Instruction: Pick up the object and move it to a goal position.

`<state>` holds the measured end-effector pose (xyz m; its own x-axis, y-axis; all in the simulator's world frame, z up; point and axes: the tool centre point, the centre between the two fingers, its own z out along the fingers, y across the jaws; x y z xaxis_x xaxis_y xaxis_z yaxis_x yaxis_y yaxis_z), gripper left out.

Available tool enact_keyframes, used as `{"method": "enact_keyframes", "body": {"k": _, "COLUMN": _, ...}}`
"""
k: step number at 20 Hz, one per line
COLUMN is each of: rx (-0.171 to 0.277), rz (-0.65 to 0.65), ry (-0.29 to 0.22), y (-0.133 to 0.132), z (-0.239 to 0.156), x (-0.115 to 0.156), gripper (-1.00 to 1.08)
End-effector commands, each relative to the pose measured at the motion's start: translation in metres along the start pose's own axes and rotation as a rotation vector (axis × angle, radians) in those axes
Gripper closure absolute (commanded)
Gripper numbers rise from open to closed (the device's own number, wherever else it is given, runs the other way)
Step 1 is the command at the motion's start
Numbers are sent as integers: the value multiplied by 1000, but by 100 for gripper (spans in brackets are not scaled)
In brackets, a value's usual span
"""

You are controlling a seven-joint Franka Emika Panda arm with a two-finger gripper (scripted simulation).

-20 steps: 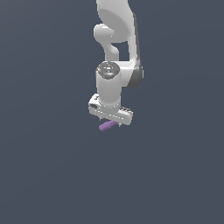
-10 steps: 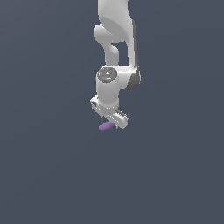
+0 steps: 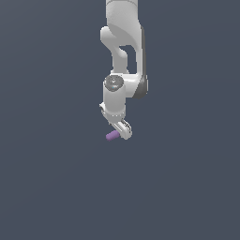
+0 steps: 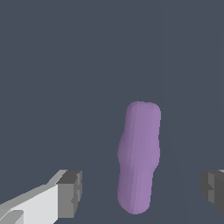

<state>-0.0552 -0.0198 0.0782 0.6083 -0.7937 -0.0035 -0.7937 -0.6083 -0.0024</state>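
Observation:
The object is a small light-purple rod (image 3: 111, 136) lying on the plain dark grey surface. In the exterior view it pokes out toward the exterior view's left from under the white gripper (image 3: 118, 128), which hangs straight down over it. In the wrist view the rod (image 4: 139, 155) lies between the two grey fingertips. One fingertip (image 4: 70, 193) and the other (image 4: 214, 190) each stand clear of it with a gap. The gripper (image 4: 142, 192) is open and holds nothing.
The white arm (image 3: 124, 42) comes down from the top of the exterior view. Only the uniform dark grey surface (image 3: 56, 187) shows around the rod. No goal marker or other object is in view.
The gripper has turned about its vertical axis, so its hand looks narrower and more slanted in the exterior view. The rod has stayed where it was.

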Motion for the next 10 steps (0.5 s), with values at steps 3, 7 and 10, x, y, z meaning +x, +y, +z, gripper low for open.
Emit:
{"method": "enact_keyframes", "body": {"k": 3, "rx": -1, "rz": 70, "ry": 2, "y": 6, "z": 6, "x": -1, "gripper": -92}}
{"method": "enact_keyframes", "body": {"k": 7, "rx": -2, "rz": 102, "ry": 3, "y": 8, "z": 8, "x": -2, "gripper": -92}}
{"method": "enact_keyframes", "body": {"k": 10, "rx": -2, "rz": 109, "ry": 4, "y": 9, "z": 9, "x": -2, "gripper": -92}}
